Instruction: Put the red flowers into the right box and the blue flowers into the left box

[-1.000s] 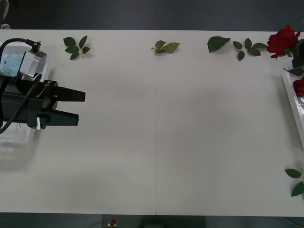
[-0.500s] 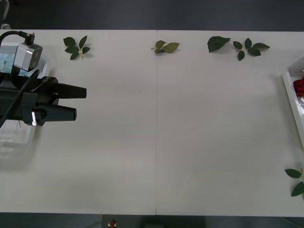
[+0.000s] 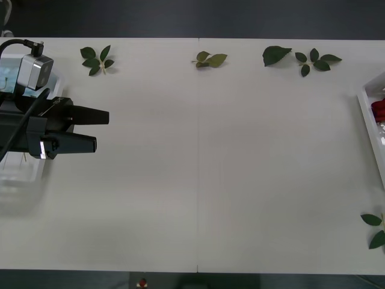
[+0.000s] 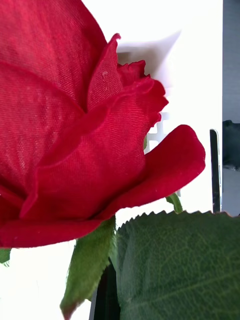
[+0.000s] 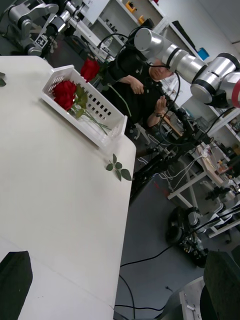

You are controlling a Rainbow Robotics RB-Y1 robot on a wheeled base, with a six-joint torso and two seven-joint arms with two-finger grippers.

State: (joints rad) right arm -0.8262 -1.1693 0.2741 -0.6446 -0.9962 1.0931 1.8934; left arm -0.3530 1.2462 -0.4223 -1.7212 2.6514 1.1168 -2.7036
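The left pincer [image 3: 90, 129], black fingers spread, hovers empty beside the white slatted plastic basket [image 3: 24, 174] at the white worktop's [image 3: 198, 168] left edge. The right pincer [image 5: 102, 70] carries a red fabric rose [image 5: 90, 68] above the white slotted box [image 5: 95, 117] holding other red roses [image 5: 65, 94]; its grip cannot be told.

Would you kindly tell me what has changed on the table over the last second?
The red rose that hung over the table's far right corner, beside the right box, has left the front view, apparently carried rightward by the right arm. The left tool shifted slightly toward the far edge, open and empty as before. The leaf sprigs and the box stayed put.
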